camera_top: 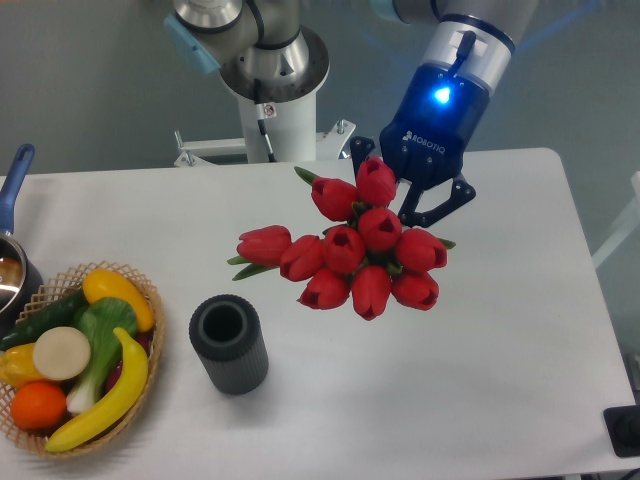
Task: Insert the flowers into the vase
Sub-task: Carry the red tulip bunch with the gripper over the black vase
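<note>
While the far left edge shows only part of a blue-handled metal pot (pixel 14 230), the first full object is a woven wicker basket (pixel 150 300) holding plastic fruit and vegetables, among them a yellow banana (pixel 105 395) and an orange (pixel 38 403). Just right of the basket stands the small dark grey ribbed cylindrical vase (pixel 229 343), upright on the white table (pixel 520 330), its round mouth open and nothing in it. Further right and farther back is the bunch of glossy red tulip buds with short green stems, the flowers (pixel 360 250), their heads spreading toward the camera. At the back of the bunch sits the blue and black two-finger gripper (pixel 395 190), whose fingers appear clamped on the stems, though the buds hide the contact itself.

The flowers are well apart from the vase, so the insertion is not yet made. The main risk, as I judge it, is orientation: the stems point away behind the heads, so they may miss the narrow mouth. A glancing touch could tip the light vase toward the basket, and the splayed leftmost bud (pixel 265 243) could catch the rim.
</note>
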Controlling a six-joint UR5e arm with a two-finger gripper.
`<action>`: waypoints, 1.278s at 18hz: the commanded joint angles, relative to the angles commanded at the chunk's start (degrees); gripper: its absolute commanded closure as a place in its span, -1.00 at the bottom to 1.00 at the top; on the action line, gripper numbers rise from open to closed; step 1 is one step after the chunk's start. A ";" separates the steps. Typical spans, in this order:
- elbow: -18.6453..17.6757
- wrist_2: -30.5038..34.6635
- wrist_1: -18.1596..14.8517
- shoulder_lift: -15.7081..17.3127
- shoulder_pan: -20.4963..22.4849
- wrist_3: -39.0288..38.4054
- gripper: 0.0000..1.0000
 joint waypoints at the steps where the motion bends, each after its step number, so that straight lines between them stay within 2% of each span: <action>1: -0.09 0.09 0.09 0.09 0.00 0.09 0.58; 5: 0.53 -0.09 1.23 -1.05 -1.40 -0.62 0.58; 11: 0.70 -0.09 1.32 -0.97 -1.67 -0.70 0.58; 15: 0.61 -0.09 2.55 -1.32 -2.28 -0.70 0.58; 21: 0.53 -0.26 4.13 -2.46 -5.53 -0.62 0.58; 23: 0.70 -3.67 4.91 -3.25 -6.94 -0.62 0.58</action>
